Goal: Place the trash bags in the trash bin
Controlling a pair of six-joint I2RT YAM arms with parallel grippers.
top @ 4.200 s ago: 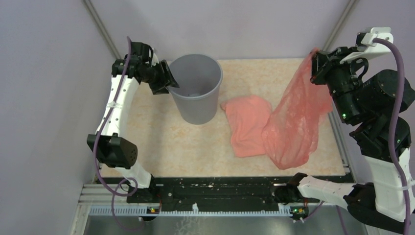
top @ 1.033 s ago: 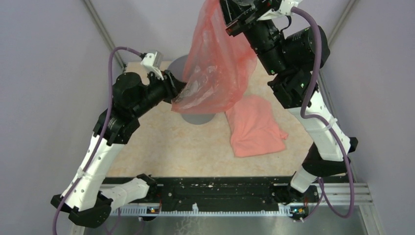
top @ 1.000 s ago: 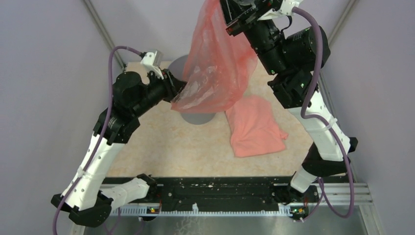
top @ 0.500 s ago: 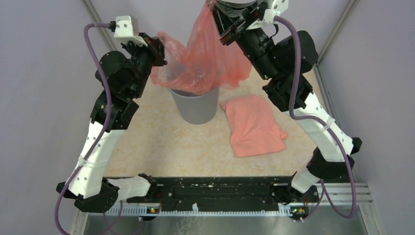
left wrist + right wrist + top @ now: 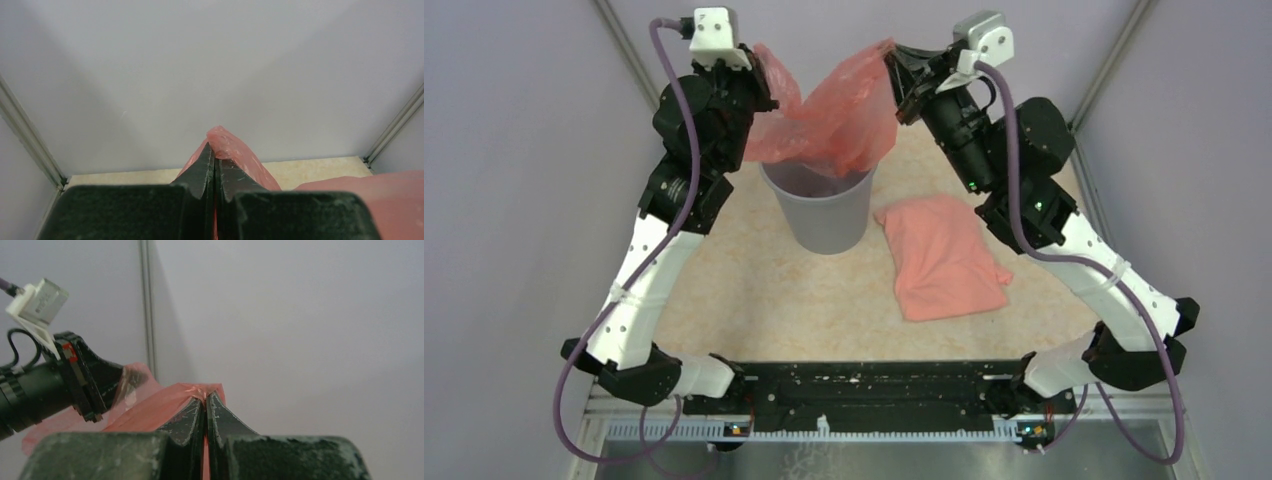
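Note:
A salmon-pink trash bag [image 5: 824,115] hangs stretched between both grippers above the grey trash bin [image 5: 822,215], its lower part sagging into the bin's mouth. My left gripper [image 5: 762,62] is shut on the bag's left edge [image 5: 227,147]. My right gripper [image 5: 890,58] is shut on the bag's right edge [image 5: 192,390], high above the bin. A second trash bag [image 5: 944,255] lies crumpled flat on the table right of the bin. In the right wrist view the left gripper [image 5: 107,382] shows behind the film.
Grey enclosure walls with metal corner posts [image 5: 629,55] stand close behind both raised wrists. The beige table top [image 5: 774,300] runs forward to the black rail [image 5: 864,385] at the arm bases.
The left gripper shut on the bag's left edge and rose with it. The right gripper moved left, and the bag now spreads between the two over the bin.

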